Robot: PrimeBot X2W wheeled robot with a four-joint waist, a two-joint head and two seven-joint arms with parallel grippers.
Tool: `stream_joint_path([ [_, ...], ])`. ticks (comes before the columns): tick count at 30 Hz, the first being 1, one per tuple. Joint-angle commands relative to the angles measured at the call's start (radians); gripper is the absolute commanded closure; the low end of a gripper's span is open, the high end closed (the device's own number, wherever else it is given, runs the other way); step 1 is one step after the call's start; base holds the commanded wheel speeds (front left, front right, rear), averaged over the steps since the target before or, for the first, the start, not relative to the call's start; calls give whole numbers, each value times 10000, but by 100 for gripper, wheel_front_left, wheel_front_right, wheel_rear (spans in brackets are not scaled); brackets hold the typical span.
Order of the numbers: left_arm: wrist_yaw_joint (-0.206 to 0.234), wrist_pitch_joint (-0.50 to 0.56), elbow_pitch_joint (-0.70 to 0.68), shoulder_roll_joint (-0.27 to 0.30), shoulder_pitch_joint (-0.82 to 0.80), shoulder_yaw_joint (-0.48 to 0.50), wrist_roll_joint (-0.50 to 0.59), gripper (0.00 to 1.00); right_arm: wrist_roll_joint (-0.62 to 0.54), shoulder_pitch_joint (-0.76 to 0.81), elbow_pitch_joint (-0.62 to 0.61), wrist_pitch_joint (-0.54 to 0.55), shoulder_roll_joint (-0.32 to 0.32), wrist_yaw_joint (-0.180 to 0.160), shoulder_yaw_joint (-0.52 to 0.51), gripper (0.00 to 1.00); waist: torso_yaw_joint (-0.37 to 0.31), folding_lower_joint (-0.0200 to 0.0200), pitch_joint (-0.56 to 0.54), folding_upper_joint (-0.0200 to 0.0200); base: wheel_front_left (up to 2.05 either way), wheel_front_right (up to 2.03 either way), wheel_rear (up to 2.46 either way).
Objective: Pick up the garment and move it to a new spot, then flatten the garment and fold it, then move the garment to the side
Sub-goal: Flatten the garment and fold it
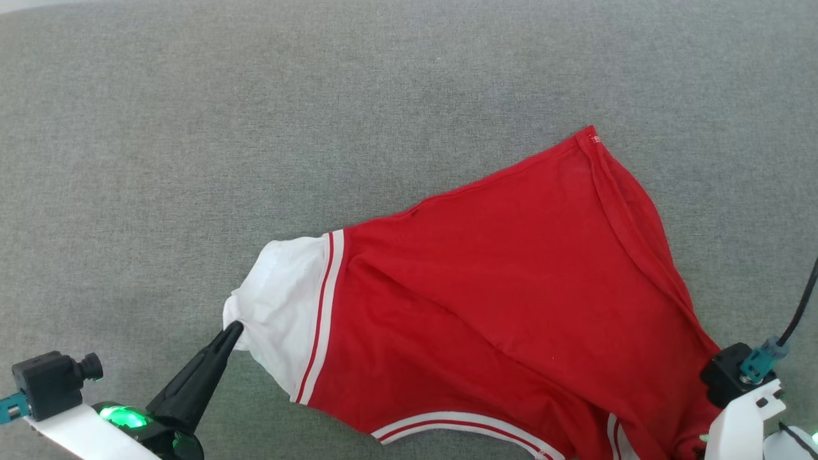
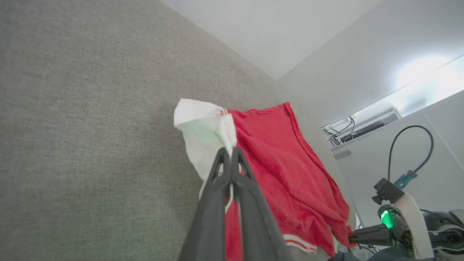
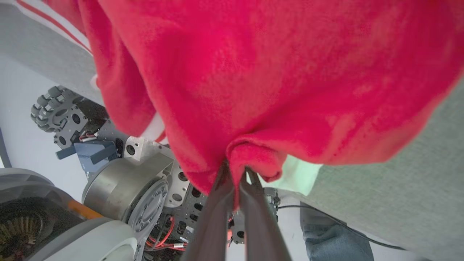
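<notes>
A thin red short-sleeved T-shirt with white sleeves and striped trim is spread over the near right part of the grey cloth-covered surface, one end draped past the near edge. Its white sleeve is pinched in the closed jaws of the left gripper. A red fold is clamped in the closed jaws of the right gripper.

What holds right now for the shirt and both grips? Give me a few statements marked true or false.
1. The left fingers are shut on the white sleeve. True.
2. The right fingers are open and hold nothing. False: they are shut on red fabric of the shirt.
3. The shirt is folded into a neat stack. False: it is spread out, unfolded.
4. The shirt lies over a grey surface. True.
</notes>
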Motion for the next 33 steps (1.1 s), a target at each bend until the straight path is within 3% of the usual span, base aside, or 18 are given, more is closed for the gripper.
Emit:
stream_joint_path([
  [1, 20, -16, -37, 58, 58, -16, 91, 100, -102, -150, -45, -284, -35, -9, -1, 83, 12, 0, -11, 0, 0, 0, 0],
  [2, 20, -16, -44, 65, 58, -32, 91, 100, -85, -192, -61, -410, -31, -9, -46, 64, 27, 0, -17, 0, 0, 0, 0],
  [3, 20, -16, -44, 65, 58, -32, 91, 100, -85, -192, -61, -410, -31, -9, -46, 64, 27, 0, -17, 0, 0, 0, 0],
  [4, 20, -16, -47, 74, 58, -37, 86, 100, -27, -206, -125, -518, -41, -7, -94, 53, 44, 0, -26, 0, 0, 0, 0],
  [5, 20, -16, -59, 80, 62, -44, 79, 100, 38, -267, -243, -645, -61, -9, -207, 14, 65, 0, -32, 0, 0, 0, 0],
  [6, 20, -16, -65, 84, 69, -54, 75, 100, 113, -336, -375, -746, -57, -9, -365, 0, 90, 0, -37, 0, 0, 0, 0],
  [11, 20, -16, -54, -47, -14, -115, 74, 100, 574, -863, -1313, -594, -278, -7, -1648, 0, 299, 0, -16, 0, 0, 0, 0],
  [15, 20, -16, -49, -177, -317, -286, 137, 100, 298, -2409, -1509, -916, -666, -7, -2429, 0, 543, 0, 165, 0, 0, 0, 0],
  [20, 20, -16, 7, -306, -810, -611, 151, 100, -655, -4825, -96, -1784, -1003, -7, -1461, 0, 850, 0, 528, 0, 0, 0, 0],
  [24, 20, -16, 46, -376, -1331, -953, 112, 100, -1221, -6376, 1708, -2389, -799, -7, -354, 0, 1149, 0, 897, 0, 0, 0, 0],
  [33, 20, -16, 270, -597, -2297, -1510, -51, 100, -1732, -7948, 4746, -3015, -540, -7, 949, 0, 1628, 0, 1597, 0, 0, 0, 0],
])
